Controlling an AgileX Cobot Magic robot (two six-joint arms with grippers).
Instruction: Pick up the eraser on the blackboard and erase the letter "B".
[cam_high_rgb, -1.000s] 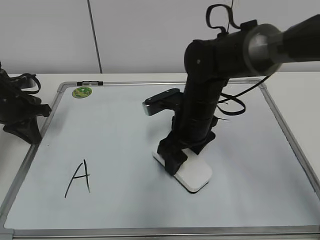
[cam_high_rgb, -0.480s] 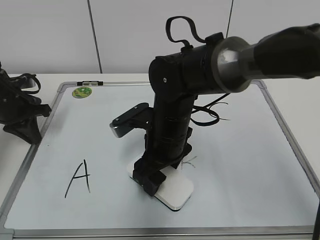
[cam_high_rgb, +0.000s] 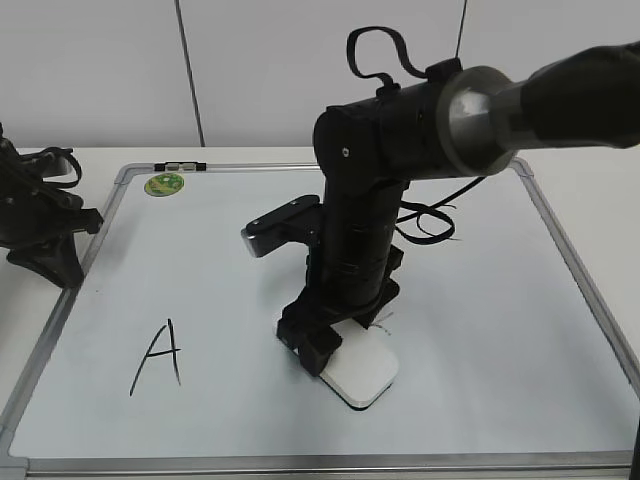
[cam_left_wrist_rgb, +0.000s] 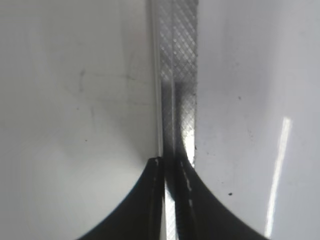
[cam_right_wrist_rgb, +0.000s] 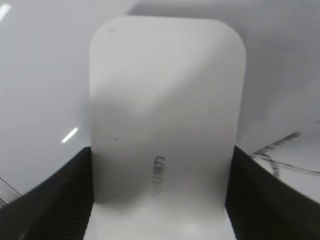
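My right gripper (cam_high_rgb: 330, 345) is shut on the white eraser (cam_high_rgb: 360, 372), pressing it flat on the blackboard (cam_high_rgb: 480, 330) at front centre. In the right wrist view the eraser (cam_right_wrist_rgb: 165, 115) fills the space between the jaws (cam_right_wrist_rgb: 160, 190), with grey lettering on top. Thin black marker remnants (cam_right_wrist_rgb: 280, 155) lie to the eraser's right; they also show by the arm in the exterior view (cam_high_rgb: 380, 322). No whole letter "B" shows. My left gripper (cam_high_rgb: 50, 255) rests shut at the board's left edge; its jaws (cam_left_wrist_rgb: 172, 167) sit over the grey frame (cam_left_wrist_rgb: 177, 75).
A black letter "A" (cam_high_rgb: 158, 358) is at the board's front left. A round green magnet (cam_high_rgb: 164, 184) and a marker (cam_high_rgb: 180, 166) lie at the back left corner. The right arm (cam_high_rgb: 365, 220) stands over the board's middle.
My right gripper swept the eraser left across the board's middle, then came back a little to the right. The left arm has not moved.
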